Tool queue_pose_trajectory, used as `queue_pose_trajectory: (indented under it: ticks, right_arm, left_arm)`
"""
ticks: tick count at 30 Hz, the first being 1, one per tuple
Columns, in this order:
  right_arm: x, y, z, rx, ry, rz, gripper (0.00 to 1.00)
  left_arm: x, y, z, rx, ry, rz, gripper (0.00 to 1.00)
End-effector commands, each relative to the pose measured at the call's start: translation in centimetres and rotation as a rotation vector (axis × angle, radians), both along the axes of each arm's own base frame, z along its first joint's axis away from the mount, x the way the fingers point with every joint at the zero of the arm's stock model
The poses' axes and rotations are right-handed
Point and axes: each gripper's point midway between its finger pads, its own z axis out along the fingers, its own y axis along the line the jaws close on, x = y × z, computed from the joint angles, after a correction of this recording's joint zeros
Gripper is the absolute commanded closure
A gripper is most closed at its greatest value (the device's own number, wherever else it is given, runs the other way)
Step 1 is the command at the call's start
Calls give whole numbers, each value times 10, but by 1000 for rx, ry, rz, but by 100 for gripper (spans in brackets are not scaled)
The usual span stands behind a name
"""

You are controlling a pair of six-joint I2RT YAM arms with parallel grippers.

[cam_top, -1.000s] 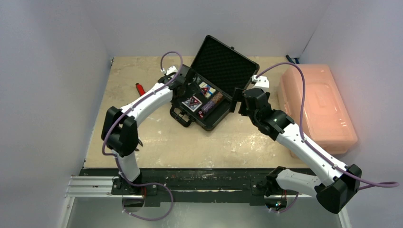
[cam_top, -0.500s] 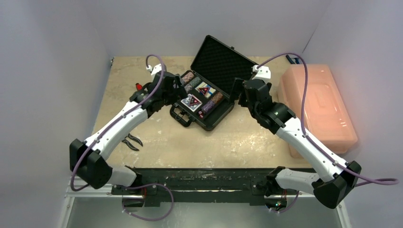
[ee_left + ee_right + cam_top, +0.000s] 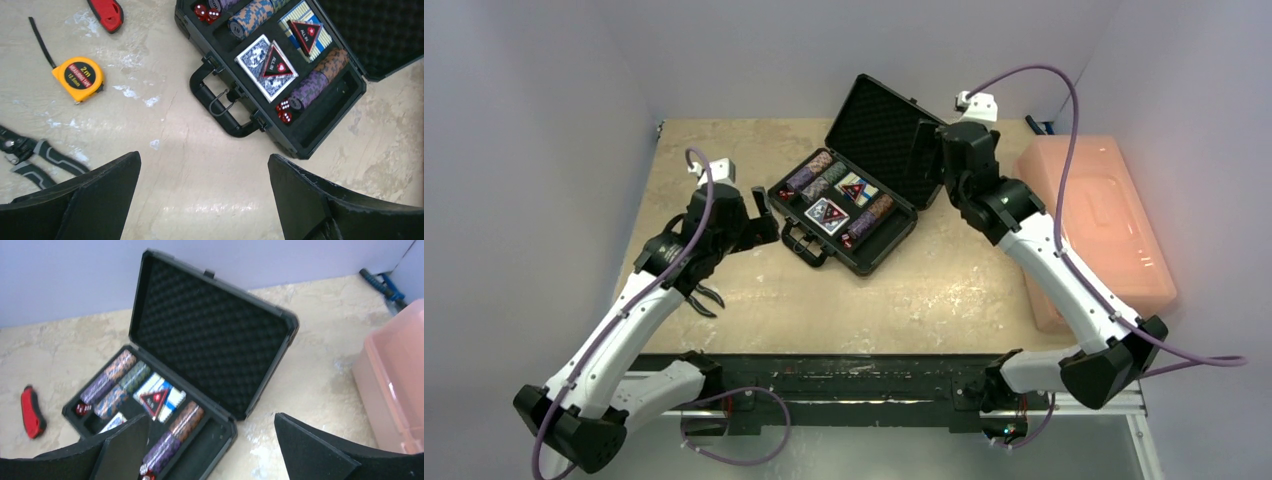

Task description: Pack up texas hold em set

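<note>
The black briefcase (image 3: pixel 870 246) lies open mid-table, its foam-lined lid (image 3: pixel 892 128) tilted back. Its base holds chip stacks (image 3: pixel 314 76), two card decks (image 3: pixel 257 64) each with a triangular red-black button (image 3: pixel 276 63) on top, and red dice (image 3: pixel 283 111). My left gripper (image 3: pixel 762 218) is open and empty, left of the case handle (image 3: pixel 220 106), over bare table (image 3: pixel 204 159). My right gripper (image 3: pixel 929 168) is open and empty at the lid's right edge; in the right wrist view (image 3: pixel 211 416) its fingers straddle the base's near right corner.
A pink translucent bin (image 3: pixel 1092 225) stands at the right edge. Left of the case lie a red-handled tool (image 3: pixel 106 9), an orange tape measure (image 3: pixel 78 75) and black pliers (image 3: pixel 30 156). A blue-handled tool (image 3: pixel 382 284) lies at the back right.
My left arm has pulled back out of the case, leftward and toward the near edge. My right arm has risen and moved farther back along the lid's right side.
</note>
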Motion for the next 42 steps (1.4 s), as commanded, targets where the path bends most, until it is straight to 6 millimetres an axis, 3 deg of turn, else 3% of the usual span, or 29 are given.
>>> queue_pose_trajectory:
  ticks: [1, 7, 11, 19, 24, 31, 32, 35, 36, 37, 42]
  right_arm:
    - [24, -23, 46, 30, -90, -24, 1]
    - [54, -33, 63, 30, -93, -32, 1]
    - [78, -42, 61, 38, -55, -34, 1]
    - [123, -58, 53, 76, 30, -10, 2]
    - [157, -77, 35, 110, 77, 11, 8]
    - [201, -108, -11, 196, 176, 66, 10]
    - [208, -120, -23, 212, 194, 60, 10]
    - [219, -127, -41, 258, 216, 105, 10]
    - [222, -127, -45, 276, 218, 120, 38]
    - [224, -125, -46, 290, 215, 149, 48]
    - [236, -129, -62, 291, 221, 191, 65]
  left_arm:
    - [-32, 17, -5, 100, 46, -92, 0]
    - [-57, 33, -3, 150, 48, -117, 0]
    - [-68, 34, -6, 163, 51, -169, 5]
    - [-81, 37, -21, 158, 2, -206, 2]
    - [-77, 38, -15, 167, -31, -205, 2]
    - [-75, 27, -21, 162, 6, -266, 2]
    - [-75, 26, -21, 160, 5, -272, 2]
    - [-75, 23, -22, 153, 6, -288, 3]
    - [-75, 21, -23, 151, 8, -296, 3]
    - [-74, 18, -24, 144, 9, -312, 3]
    - [-69, 9, -31, 131, 55, -332, 3]
